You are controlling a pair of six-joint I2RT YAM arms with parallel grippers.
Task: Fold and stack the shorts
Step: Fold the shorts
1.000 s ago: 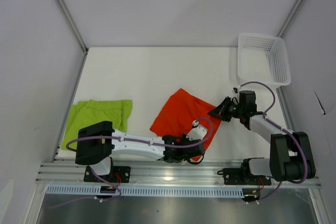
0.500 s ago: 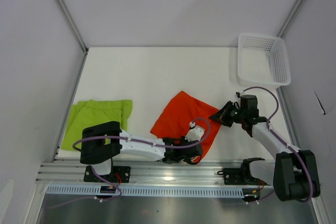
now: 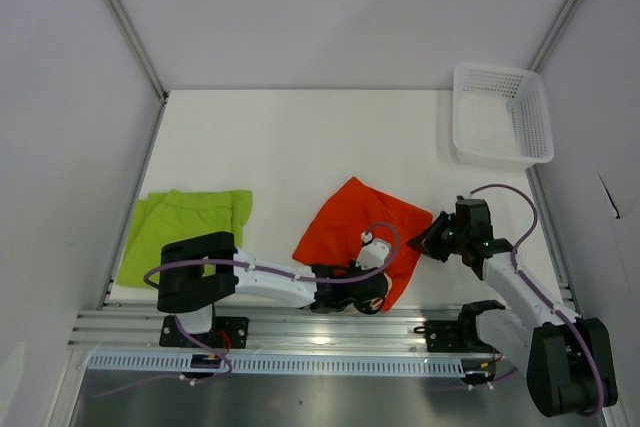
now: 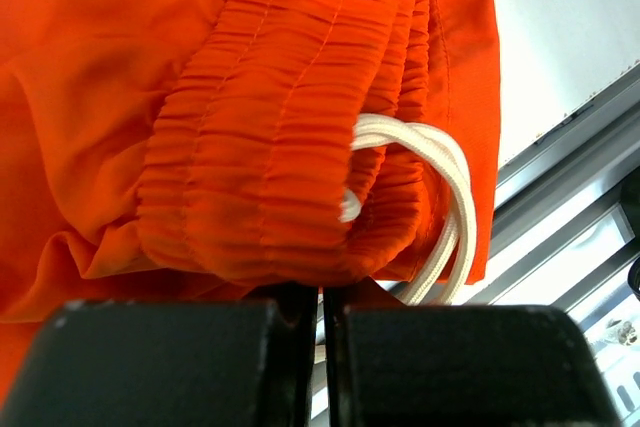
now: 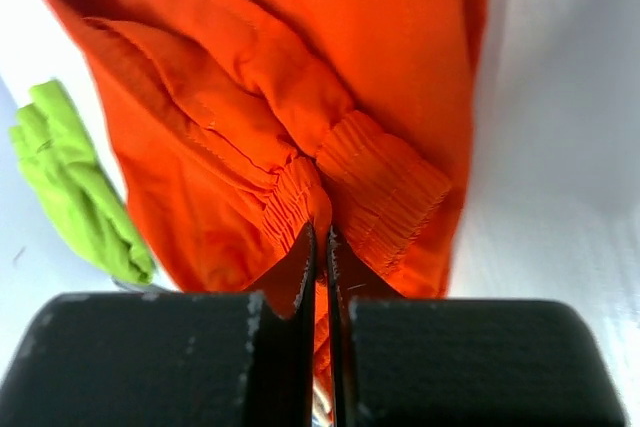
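The orange-red shorts (image 3: 355, 227) lie bunched near the table's front middle. My left gripper (image 3: 372, 292) is shut on their gathered waistband (image 4: 270, 177), where white drawstrings (image 4: 440, 177) loop out beside the fingers. At the shorts' right corner my right gripper (image 3: 432, 239) is shut on another part of the elastic waistband (image 5: 330, 187). The lime green shorts (image 3: 185, 229) lie flat at the front left, also seen as a green fold (image 5: 75, 187) in the right wrist view.
A white mesh basket (image 3: 500, 117) stands at the back right corner. Aluminium rails (image 3: 330, 332) run along the near edge, just below the left gripper. Grey walls enclose the table on three sides.
Both grippers, still shut on the orange-red shorts, have moved toward the near edge and a bit right, dragging the garment with them. The green shorts have not moved.
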